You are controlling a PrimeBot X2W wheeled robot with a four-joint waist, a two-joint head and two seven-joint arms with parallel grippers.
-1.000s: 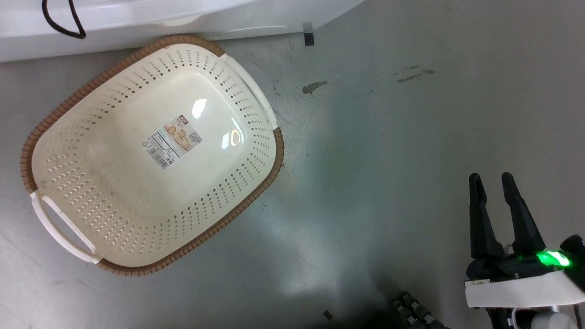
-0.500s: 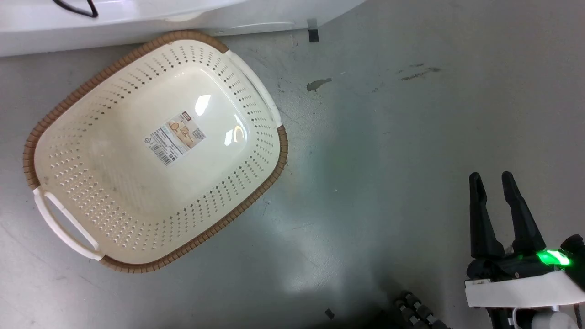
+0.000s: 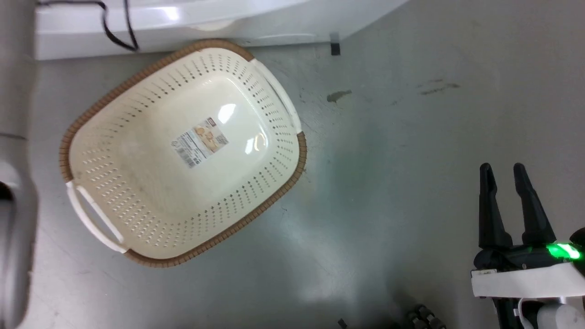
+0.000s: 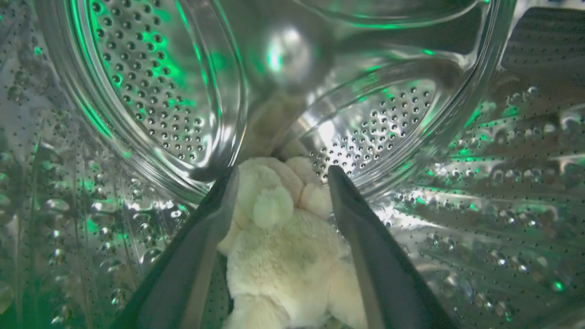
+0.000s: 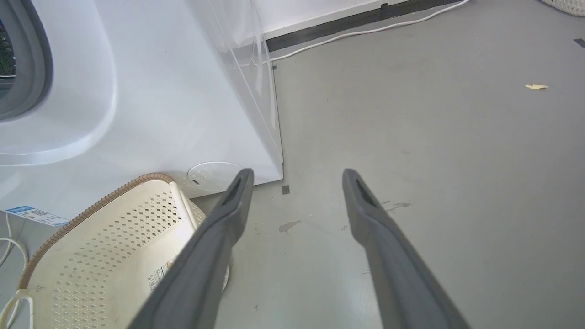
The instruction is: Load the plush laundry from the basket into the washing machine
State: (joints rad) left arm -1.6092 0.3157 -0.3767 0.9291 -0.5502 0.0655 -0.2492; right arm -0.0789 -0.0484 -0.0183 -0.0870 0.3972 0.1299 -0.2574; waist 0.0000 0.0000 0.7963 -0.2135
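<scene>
The white washing machine [image 5: 137, 114] stands on a grey floor [image 3: 388, 160], part of its grey door seal [image 5: 27, 68] showing at the left edge of the right wrist view. Inside, the perforated steel drum [image 4: 151, 91] gleams with green reflections. The cream basket [image 3: 137, 183] with its brown woven-look rim sits on the floor just beside the machine's front and holds no laundry; the right wrist view shows one corner of it [image 5: 114, 237] below a round cap low on the machine's front.

The fluffy cream stuffed toy [image 4: 283, 256] lies in the drum, on its perforated wall, between the two dark fingers of the left tool [image 4: 283, 170]. The fingers are spread wide on either side of the toy and are not squeezing it. Whether the left-hand finger brushes the fur cannot be told.

The right tool [image 3: 502, 168] hangs over bare floor well apart from the basket, fingers spread with nothing between them; in its own wrist view [image 5: 297, 172] they point toward the machine's lower corner. A green light [image 3: 561, 250] glows at its base.

A printed label [image 3: 202, 140] is stuck to the basket's inside bottom. A black cable [image 3: 116, 34] hangs against the machine, and a small dark stain [image 3: 339, 95] marks the floor near the basket.
</scene>
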